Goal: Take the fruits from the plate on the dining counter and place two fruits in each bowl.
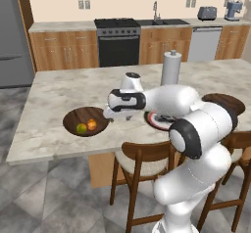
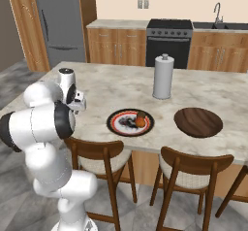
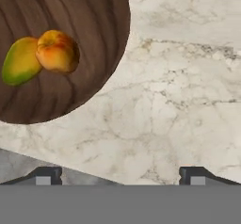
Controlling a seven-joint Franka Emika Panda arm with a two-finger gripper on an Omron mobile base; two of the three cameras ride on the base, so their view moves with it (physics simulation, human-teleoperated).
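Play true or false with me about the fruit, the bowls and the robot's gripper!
1. The left bowl holds two fruits. True: the orange fruit and the yellow-green fruit.
2. The gripper is squeezing a fruit. False: it is open, nothing between its tips.
3. The right bowl is full. False: no fruit shows in it.
4. Fruit is left on the plate. True: a brown fruit shows there.
5. The two fruits in the bowl touch. True.

The arm hides part of the plate [image 1: 156,121]. The hand view's edge crops the bowl [image 3: 94,53]; the far bowl [image 1: 230,102] is partly covered
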